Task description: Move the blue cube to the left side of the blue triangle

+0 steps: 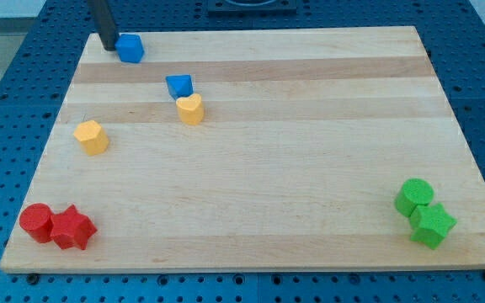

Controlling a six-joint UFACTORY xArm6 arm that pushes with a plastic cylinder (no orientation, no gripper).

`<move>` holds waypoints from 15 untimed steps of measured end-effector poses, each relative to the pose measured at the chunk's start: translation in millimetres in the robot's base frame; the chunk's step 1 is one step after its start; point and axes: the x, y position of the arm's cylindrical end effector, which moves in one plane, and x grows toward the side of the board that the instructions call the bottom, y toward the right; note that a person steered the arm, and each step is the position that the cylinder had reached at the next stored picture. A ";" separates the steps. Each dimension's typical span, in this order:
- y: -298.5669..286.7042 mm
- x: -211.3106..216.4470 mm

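The blue cube (pixel 130 48) sits near the top left corner of the wooden board (pixel 310 168). The blue triangle (pixel 178 86) lies below and to the right of it, just above a yellow heart (pixel 190 109). My tip (pixel 109 46) is at the cube's left side, touching or nearly touching it. The dark rod rises from it out of the view's top.
A yellow block (pixel 92 137) lies at the left. A red cylinder (pixel 35 222) and a red star (pixel 72 228) sit together at the bottom left. A green cylinder (pixel 414 196) and a green block (pixel 432 225) sit at the bottom right.
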 end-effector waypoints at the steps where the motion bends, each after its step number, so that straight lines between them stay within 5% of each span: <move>1: 23.9 21.6; 2: 22.0 23.3; 3: 6.7 -38.6; 4: 34.9 -41.2; 8: 44.3 105.2; 9: 30.8 101.7; 11: 40.9 -6.6; 12: 90.0 3.7; 15: 72.4 50.9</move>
